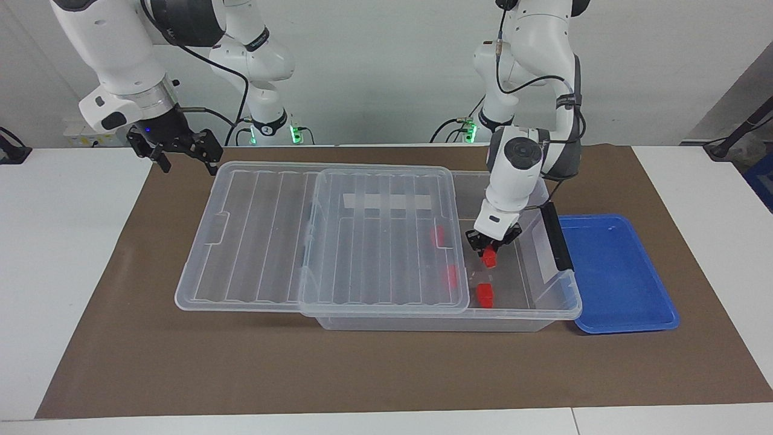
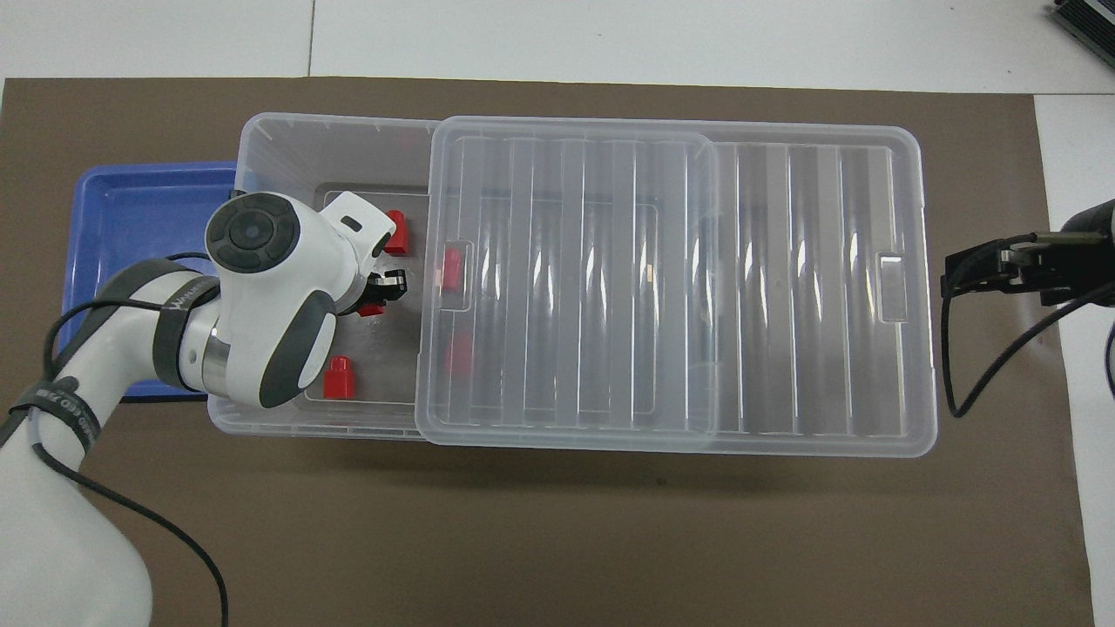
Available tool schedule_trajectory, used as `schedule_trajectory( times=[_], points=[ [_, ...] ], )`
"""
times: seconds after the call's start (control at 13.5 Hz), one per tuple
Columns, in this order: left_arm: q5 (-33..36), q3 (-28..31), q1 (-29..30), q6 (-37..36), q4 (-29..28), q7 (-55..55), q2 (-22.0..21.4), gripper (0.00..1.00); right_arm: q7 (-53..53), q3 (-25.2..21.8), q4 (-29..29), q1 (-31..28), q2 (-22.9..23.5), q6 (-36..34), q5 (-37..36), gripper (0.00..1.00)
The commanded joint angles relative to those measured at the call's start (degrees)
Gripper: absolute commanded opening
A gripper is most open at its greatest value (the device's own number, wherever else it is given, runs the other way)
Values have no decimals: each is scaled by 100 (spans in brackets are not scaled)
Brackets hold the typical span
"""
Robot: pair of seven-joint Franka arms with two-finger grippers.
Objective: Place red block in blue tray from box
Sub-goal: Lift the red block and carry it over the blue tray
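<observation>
Lifting straight up looks like the safest way to finish this step: the left gripper [image 1: 492, 243] has its fingers pinched on the red block [image 1: 488, 258], which hangs from the fingertips inside the open end of the clear storage box [image 1: 546, 314], apparently just off the floor, though contact there is hard to rule out. The block should rise above the box wall and the black latch handle [image 1: 555, 235] before any sideways travel, since both stand between it and the blue tray [image 1: 622, 275], which lies on the brown mat just beside the box at the left arm's end of the table. The ribbed clear lid [image 1: 386, 241] is slid toward the right arm's end and covers most of the box, so the opening is narrow; drifting toward the lid edge would risk a knock. Only the upper part of the block seems gripped, so a slow, level carry would guard against slipping. As for its pose, the held block appears to hang with its long axis roughly vertical, slightly tilted, most of it below the fingertips; which end is the stepped one cannot be told. The right gripper [image 1: 181, 148], fingers spread wide, waits over the mat's edge by the lid.
</observation>
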Motion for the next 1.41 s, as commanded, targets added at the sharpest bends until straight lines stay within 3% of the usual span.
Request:
schedule_trajectory(
  times=[0.0,0.37,0.59,0.82,1.34],
  points=[
    [127,-11,164,-1266,957,50,-38,0,49,44,-74,-67,-60,35,61,100],
    [74,24,795,-2673,1670,1241,-425,0,49,44,-83,-67,-60,26,61,100],
    [39,24,1629,-2887,1812,2753,-521,0,49,44,-74,-67,-60,35,61,100],
    [-14,24,2307,-1933,1244,3766,-653,0,49,44,-74,-67,-60,35,61,100],
    [-23,41,2651,-253,-57,4093,-654,0,49,44,-83,-67,-60,35,61,100]
  ],
)
